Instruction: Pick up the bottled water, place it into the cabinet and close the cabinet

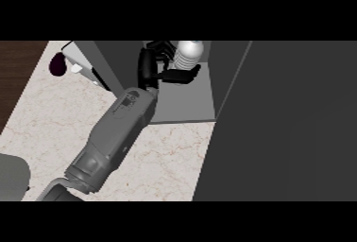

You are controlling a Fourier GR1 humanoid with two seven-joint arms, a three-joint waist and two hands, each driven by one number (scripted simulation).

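Bottled water stands inside the cabinet, at the far edge of its shelf, with the right hand curled around it.

The bottled water is cut off at the upper edge of the frame, and the black hand covers its left side (which of the robot's hands cannot be told). A dark purple object at upper left is on the counter, left of the cabinet. A grey shape at lower left runs off the frame.
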